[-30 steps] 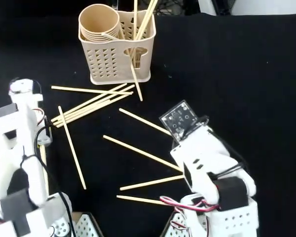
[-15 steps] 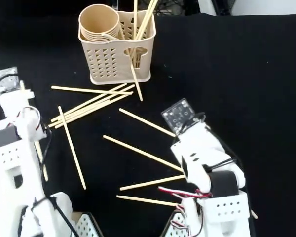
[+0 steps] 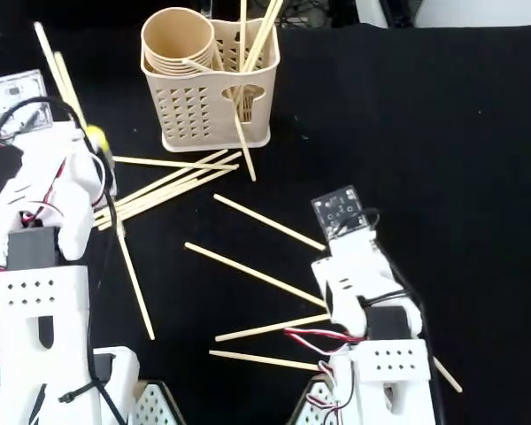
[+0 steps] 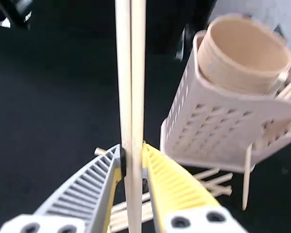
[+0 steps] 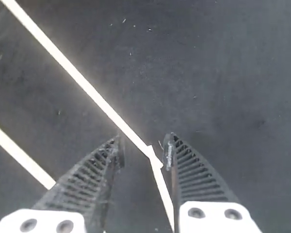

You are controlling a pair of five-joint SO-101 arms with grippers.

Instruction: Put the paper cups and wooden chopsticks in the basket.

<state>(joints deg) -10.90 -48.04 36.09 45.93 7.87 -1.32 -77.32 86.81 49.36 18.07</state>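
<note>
On the table [image 3: 442, 133] the basket [image 3: 195, 111] is stood at the far side, cups [image 3: 177, 40] nested inside beside some sticks [image 3: 264, 35]. A carry is judged in hand: the left gripper [image 4: 132, 158] is clamped on a pair [image 4: 131, 73] near the basket; next it must be swung over the rim and released. The right gripper [image 5: 143, 145] is spread astride a loose stick [image 5: 77, 77], perhaps touching it. The clamp is made plain by the left wrist view; the scattered sticks [image 3: 252, 273] are laid out in the high view.
</note>
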